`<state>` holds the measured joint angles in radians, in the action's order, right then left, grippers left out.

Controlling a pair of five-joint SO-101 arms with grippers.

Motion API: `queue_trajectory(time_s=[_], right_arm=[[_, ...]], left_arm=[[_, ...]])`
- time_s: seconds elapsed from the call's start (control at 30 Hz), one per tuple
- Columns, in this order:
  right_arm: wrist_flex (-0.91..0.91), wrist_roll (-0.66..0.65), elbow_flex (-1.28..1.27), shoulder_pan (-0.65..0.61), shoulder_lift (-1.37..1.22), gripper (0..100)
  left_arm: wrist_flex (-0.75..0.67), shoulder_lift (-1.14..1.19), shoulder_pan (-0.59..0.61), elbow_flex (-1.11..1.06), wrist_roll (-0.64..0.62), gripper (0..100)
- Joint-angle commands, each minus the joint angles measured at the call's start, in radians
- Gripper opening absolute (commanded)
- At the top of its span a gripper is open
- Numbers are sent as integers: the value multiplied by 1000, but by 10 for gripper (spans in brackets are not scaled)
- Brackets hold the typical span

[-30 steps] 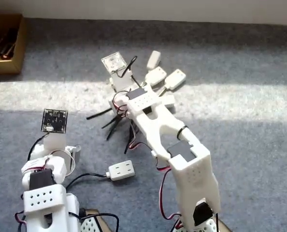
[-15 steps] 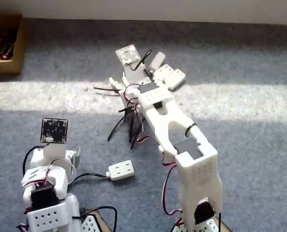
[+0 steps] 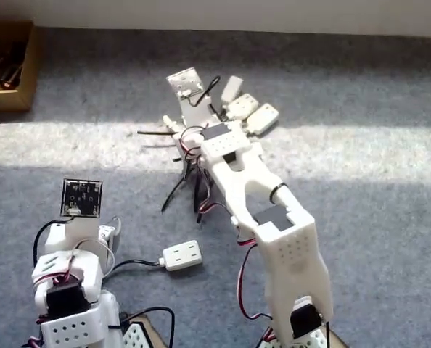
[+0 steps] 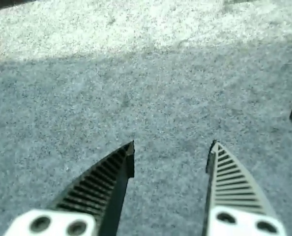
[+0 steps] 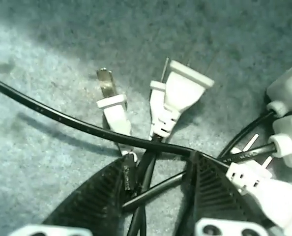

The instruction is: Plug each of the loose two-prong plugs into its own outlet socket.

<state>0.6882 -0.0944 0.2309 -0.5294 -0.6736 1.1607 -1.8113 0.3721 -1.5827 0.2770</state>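
Several white two-prong plugs with black cords lie bunched at the far middle of the carpet. The white outlet strip lies nearer, between the two arms. My right gripper is open just above the cords, and two black cords run between its fingers. Just beyond its tips lie a small plug and a wider plug, prongs pointing away. Another plug lies beside one finger. My left gripper is open over bare carpet with nothing in it. The left arm sits near the front left.
A brown box stands at the far left corner. Loose black cords trail over the carpet between the plug bunch and the outlet strip. A sunlit band crosses the grey carpet.
The right arm has stretched farther out and swung a little right, onto the plug bunch. The left arm has barely moved.
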Motion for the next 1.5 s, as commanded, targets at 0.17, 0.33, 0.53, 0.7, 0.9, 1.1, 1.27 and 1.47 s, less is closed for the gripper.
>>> queue_trajectory(time_s=[0.17, 0.33, 0.53, 0.7, 0.9, 1.1, 1.27, 1.47], right_arm=[[153, -11, 61, -38, -39, 181], [209, -11, 62, -56, -39, 181], [285, -9, 65, -58, -33, 67], [286, -9, 81, -54, -31, 2], [526, -11, 390, -25, -31, 7], [970, -23, 984, 8, -31, 6], [1078, -74, 1188, 117, 16, 5], [1076, -207, 978, 389, 154, 5]], left_arm=[[2, -5, -1, 4, 8, 242], [2, -5, -1, 4, 8, 242], [2, -5, -1, 4, 8, 242], [2, -5, -1, 1, 8, 242], [2, -5, -4, -2, 8, 242], [-55, -5, -62, -50, 8, 242], [-80, -5, -62, -65, 8, 242], [-77, -5, -65, -65, 8, 242]])
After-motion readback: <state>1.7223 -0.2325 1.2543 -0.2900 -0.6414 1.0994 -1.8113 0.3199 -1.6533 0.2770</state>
